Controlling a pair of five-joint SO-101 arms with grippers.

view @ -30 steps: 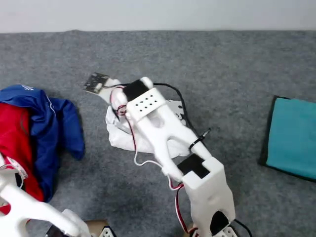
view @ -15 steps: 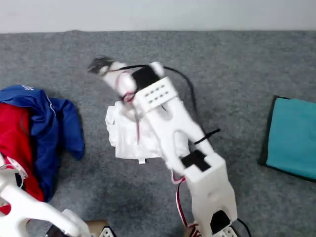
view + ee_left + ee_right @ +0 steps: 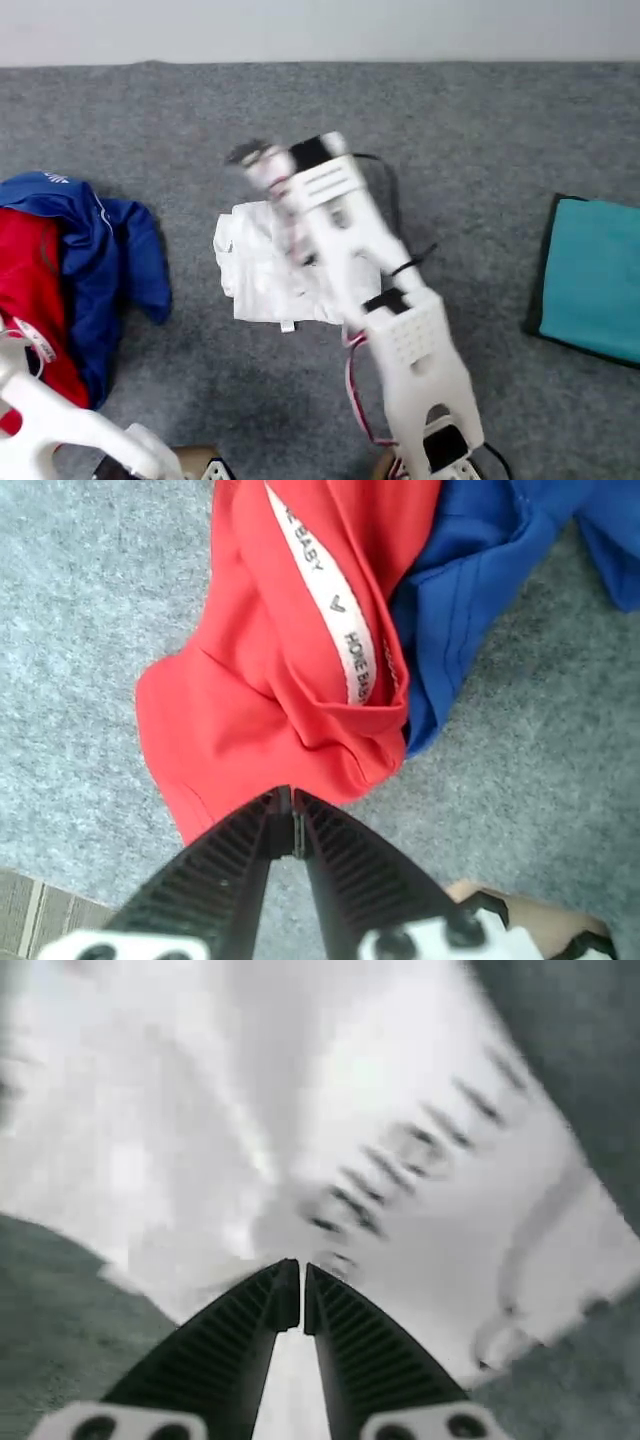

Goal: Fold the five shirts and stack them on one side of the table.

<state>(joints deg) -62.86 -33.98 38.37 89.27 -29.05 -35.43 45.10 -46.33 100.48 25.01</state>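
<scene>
Over the white shirt [image 3: 252, 268], right arm [image 3: 345, 235].

Just beyond the black left gripper [image 3: 292, 825], the red shirt [image 3: 260, 710] had a white band with dark letters, and the blue shirt [image 3: 480, 580] had a thin white line. Under the black right gripper [image 3: 302, 1295], the white shirt [image 3: 380, 1110] carried dark marks. The teal shirt [image 3: 595, 280] had a dark edge, and the table [image 3: 450, 130] was grey.

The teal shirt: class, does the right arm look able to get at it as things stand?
Probably yes. The right arm is over the white shirt, jaws shut; just bare grey table lies between it and the teal shirt, with nothing in the way.
</scene>
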